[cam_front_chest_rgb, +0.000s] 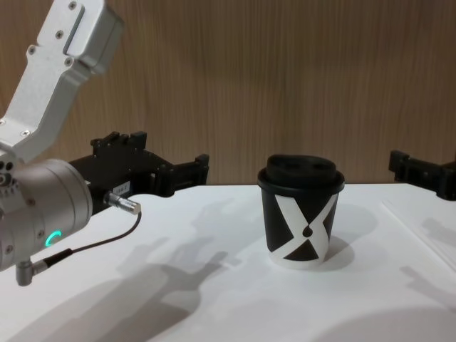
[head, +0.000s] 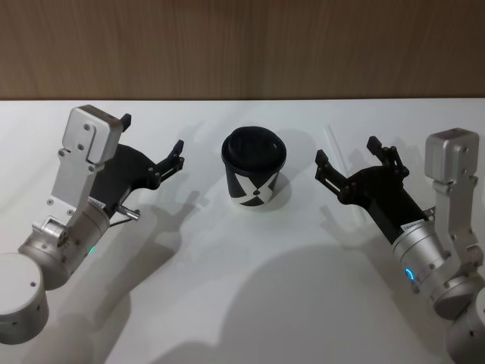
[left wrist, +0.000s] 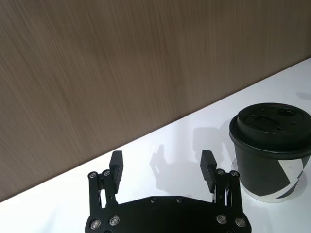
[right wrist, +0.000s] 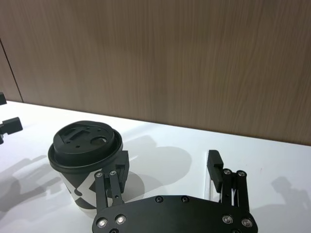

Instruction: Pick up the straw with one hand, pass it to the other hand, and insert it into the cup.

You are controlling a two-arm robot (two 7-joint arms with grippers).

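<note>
A cup (head: 254, 178) is flanked on the surface (head: 227, 296) by the left gripper (head: 153, 133) and right gripper (head: 347, 149). Both are spread wide and empty, the right poised over a faint straw (right wrist: 207, 170), seemingly for pickup.

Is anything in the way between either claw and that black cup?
Nothing visible does. The left gripper and the right gripper, both with fingers open, flank the cup, with white table in each gap.
</note>
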